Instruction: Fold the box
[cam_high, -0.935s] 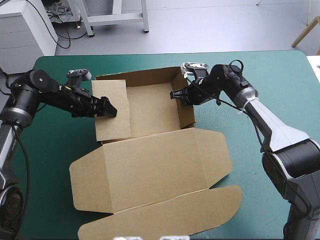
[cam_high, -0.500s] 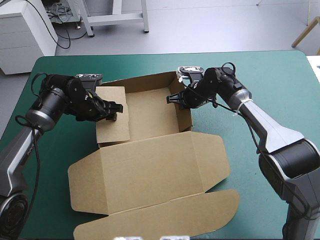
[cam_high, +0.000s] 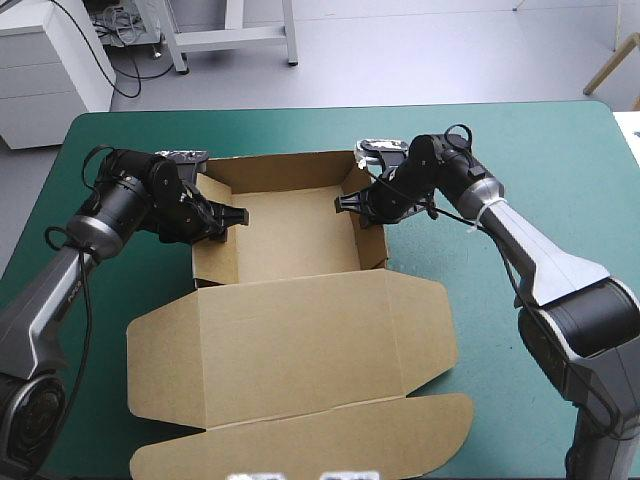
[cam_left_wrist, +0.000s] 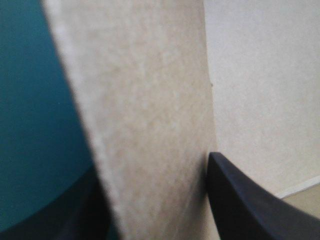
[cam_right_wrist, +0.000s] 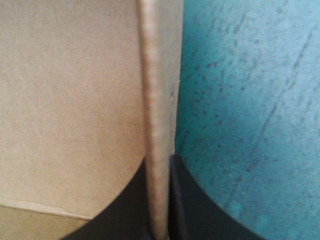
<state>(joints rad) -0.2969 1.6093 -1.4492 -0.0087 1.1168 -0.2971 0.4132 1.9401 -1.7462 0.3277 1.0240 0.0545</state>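
Box walls: left tool (cam_high: 232, 215) astride, right tool (cam_high: 345, 203) pinching.

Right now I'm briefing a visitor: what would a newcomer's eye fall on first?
The brown box sits mid-table on the teal-green cover, an open tray with its lid flat toward the near edge. The left gripper straddles the tray's left wall, the right gripper pinches its right wall.

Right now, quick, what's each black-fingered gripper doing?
Left gripper: part open around the left wall of the brown cardboard box.
Right gripper: shut on the box's right wall.
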